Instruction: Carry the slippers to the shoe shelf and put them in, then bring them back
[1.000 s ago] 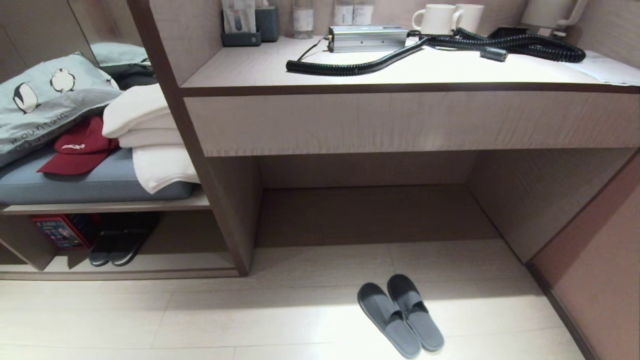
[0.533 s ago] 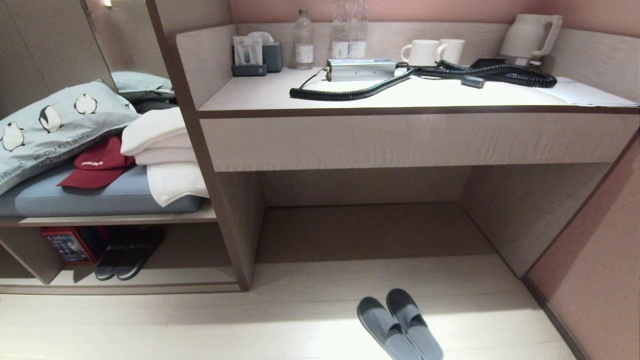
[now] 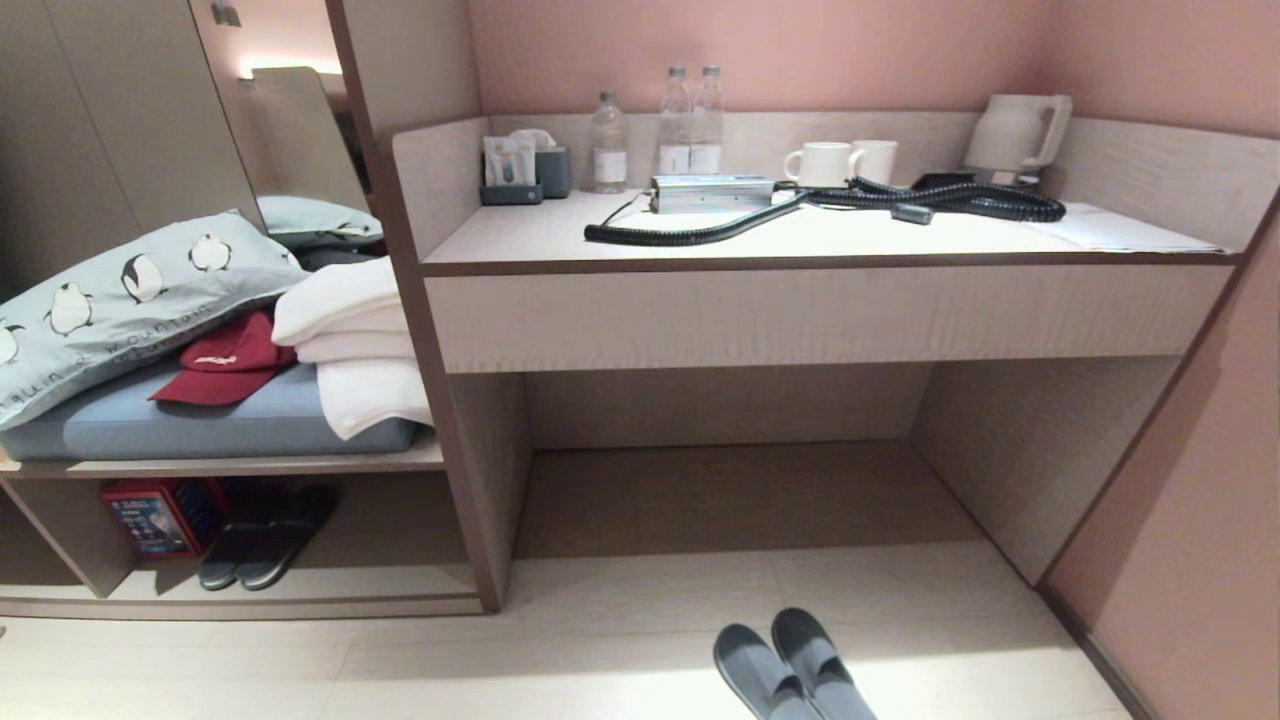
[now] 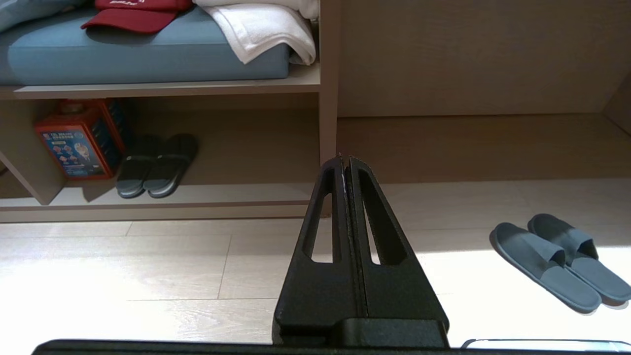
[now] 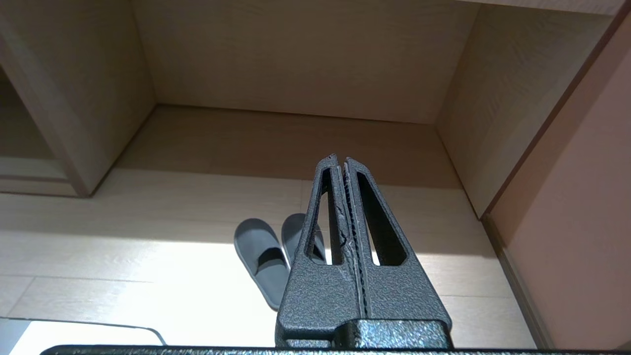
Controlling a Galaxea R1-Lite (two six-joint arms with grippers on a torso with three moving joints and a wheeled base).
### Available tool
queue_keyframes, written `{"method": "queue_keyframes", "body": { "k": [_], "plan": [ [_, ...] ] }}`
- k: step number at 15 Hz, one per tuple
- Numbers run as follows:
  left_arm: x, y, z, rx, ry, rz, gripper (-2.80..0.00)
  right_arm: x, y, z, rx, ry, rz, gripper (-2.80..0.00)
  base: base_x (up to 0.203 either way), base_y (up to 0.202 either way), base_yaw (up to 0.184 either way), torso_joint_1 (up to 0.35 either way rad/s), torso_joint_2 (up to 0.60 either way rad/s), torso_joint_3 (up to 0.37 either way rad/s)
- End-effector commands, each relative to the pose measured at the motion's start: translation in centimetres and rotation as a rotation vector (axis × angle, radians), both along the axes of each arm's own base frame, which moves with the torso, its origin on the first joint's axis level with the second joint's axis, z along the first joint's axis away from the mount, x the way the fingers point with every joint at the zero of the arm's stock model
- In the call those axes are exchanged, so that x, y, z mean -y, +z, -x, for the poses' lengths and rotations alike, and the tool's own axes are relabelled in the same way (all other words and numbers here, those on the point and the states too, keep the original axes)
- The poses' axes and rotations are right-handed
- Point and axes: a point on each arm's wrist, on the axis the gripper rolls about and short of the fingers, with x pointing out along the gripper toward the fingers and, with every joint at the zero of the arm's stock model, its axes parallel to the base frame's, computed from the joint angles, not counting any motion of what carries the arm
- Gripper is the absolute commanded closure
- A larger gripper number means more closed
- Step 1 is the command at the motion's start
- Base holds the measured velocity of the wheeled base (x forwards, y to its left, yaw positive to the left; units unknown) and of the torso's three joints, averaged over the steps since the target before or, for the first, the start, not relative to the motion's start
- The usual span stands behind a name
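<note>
The grey-blue slippers [image 3: 760,675] lie side by side on the pale floor before the desk recess, partly cut off at the head view's lower edge. The shoe shelf [image 3: 330,582] is the low cubby at lower left, under the bench. Neither arm shows in the head view. My left gripper [image 4: 345,159] is shut and empty, hanging above the floor with the slippers [image 4: 542,264] off to one side and the shoe shelf [image 4: 236,193] ahead. My right gripper [image 5: 340,159] is also shut and empty, and partly covers the slippers [image 5: 261,266].
A darker pair [image 3: 262,540] and a red box [image 3: 150,515] sit inside the shoe shelf. The bench above holds a cushion, a penguin pillow, a red cap [image 3: 225,360] and white towels. The desk [image 3: 800,300] carries a coiled cable, mugs, bottles and a kettle. A pink wall [image 3: 1190,520] stands at right.
The head camera has tilted up, so the whole scene has slid down and the slippers sit at the lower edge. Nothing in the room has moved.
</note>
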Motion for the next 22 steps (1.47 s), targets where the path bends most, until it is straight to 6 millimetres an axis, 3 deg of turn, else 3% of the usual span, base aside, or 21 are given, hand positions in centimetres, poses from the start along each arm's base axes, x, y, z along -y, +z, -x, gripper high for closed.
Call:
{"method": "queue_keyframes", "body": {
  "k": [1,10,22],
  "plan": [
    [0.00,-0.04,-0.01,-0.002,0.001,-0.002,0.00,0.00,-0.05,0.00,0.000,0.001,0.001,0.00,0.000,0.000,0.000,0.002,0.00,0.046],
    [0.00,-0.04,-0.01,-0.002,0.001,0.004,0.00,0.00,-0.05,0.00,0.000,0.001,0.001,0.00,0.000,0.017,0.000,0.003,0.00,0.010],
    [0.00,-0.04,-0.01,-0.002,0.001,0.004,0.00,0.00,-0.05,0.00,0.000,0.001,0.001,0.00,0.000,0.191,-0.003,0.003,0.00,0.003]
  ]
}}
